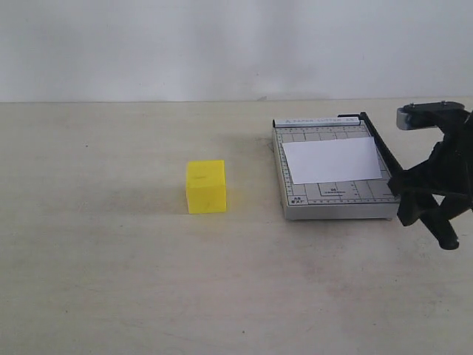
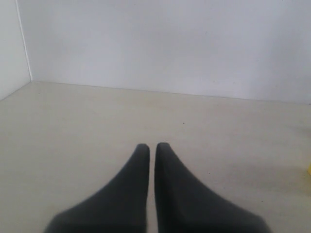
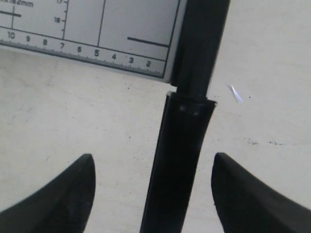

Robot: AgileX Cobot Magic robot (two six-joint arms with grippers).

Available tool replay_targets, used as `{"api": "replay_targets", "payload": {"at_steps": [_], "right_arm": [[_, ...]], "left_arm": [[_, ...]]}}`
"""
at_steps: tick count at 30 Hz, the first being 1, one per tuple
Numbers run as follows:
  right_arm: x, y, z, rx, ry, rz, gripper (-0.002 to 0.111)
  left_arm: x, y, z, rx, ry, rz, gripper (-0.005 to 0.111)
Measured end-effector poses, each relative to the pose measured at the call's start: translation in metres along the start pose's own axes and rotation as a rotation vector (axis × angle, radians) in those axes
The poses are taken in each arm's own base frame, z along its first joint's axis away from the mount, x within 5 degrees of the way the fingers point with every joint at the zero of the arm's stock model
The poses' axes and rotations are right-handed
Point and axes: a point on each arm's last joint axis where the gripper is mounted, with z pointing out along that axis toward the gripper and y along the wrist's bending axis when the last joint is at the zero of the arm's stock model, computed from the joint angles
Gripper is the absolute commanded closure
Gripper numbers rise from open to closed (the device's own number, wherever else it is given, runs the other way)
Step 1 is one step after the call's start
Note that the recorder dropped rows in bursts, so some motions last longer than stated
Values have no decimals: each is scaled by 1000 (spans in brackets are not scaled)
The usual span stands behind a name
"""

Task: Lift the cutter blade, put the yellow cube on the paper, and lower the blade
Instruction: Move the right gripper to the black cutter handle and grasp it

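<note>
Two claws: R claw stood wide open and held nothing. L claw was shut, tips together, empty, over bare table.
Blade pos.: cutter blade lay flat along the edge of the cutter base nearest R claw; not yet raised.
Handle pos.: handle end ran straight btwn R claw's fingers, clear gap each side, no contact seen.
Paper pos.: paper lay on the base, just beyond the blade from R claw.
Cube pos.: yellow cube sat on the table, well apart from R claw, past the far side of the base; in neither claw.
Step (est.): step 1, closing on the handle prior to lift.
Blade handling (est.): stiff lever, hinged at the end away from R claw; would swing in an arc, not straight up. Handle looked smooth & rounded, so poss. slippery.
Grip pt. (est.): thick handle end, centred btwn pads; not the thin arm.
Cube handling (est.): rigid, prob. light, plain flat faces; take on two opposite faces.
Paper handling (est.): thin, light; could shift if the cube were dragged, so set the cube down vertically.
</note>
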Motion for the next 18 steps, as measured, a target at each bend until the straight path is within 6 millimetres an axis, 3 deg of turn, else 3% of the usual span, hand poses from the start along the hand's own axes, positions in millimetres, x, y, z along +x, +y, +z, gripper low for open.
{"api": "replay_targets", "payload": {"at_steps": [12,14,18], "right_arm": [[-2,-2,11,1,10,23,44],[-2,-2,11,1,10,27,52],[-2,-2,11,1,10,29,82]], "left_arm": [[0,0,0,0,0,0,102],[0,0,0,0,0,0,102],[0,0,0,0,0,0,102]]}}
